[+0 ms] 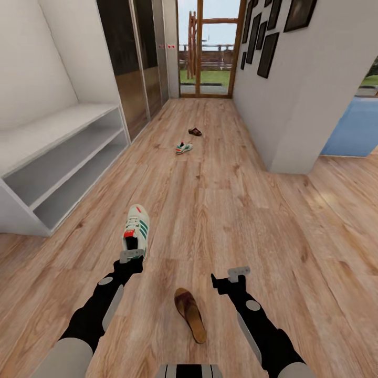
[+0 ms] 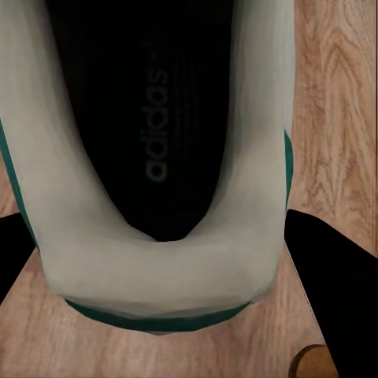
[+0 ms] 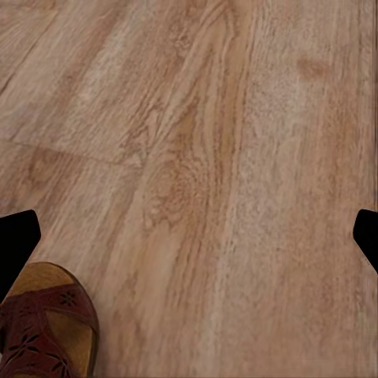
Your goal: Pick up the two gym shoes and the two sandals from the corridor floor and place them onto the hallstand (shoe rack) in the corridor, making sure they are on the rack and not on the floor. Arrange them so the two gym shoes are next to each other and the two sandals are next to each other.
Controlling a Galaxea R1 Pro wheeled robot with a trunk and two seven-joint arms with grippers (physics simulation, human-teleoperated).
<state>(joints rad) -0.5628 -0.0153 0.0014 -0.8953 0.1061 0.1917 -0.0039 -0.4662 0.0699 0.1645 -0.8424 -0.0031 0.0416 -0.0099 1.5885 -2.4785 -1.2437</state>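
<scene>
Nearest the head camera, a brown sandal (image 1: 190, 314) lies on the corridor floor (image 1: 220, 210) between both arms. Left gripper (image 1: 132, 256) hovers at a gym shoe's (image 1: 136, 228) heel; whether it grips is unclear. Left wrist: dark fingers (image 2: 335, 283) flank the heel. Right wrist: the right gripper (image 3: 189, 236) is spread wide over floor beside the sandal.

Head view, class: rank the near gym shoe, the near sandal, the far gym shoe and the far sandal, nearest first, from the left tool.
1. Near gym shoe: at the left tool, heel at the tips.
2. Near sandal: on the floor between the arms.
3. Far gym shoe: up the corridor.
4. Far sandal: just beyond it.
</scene>
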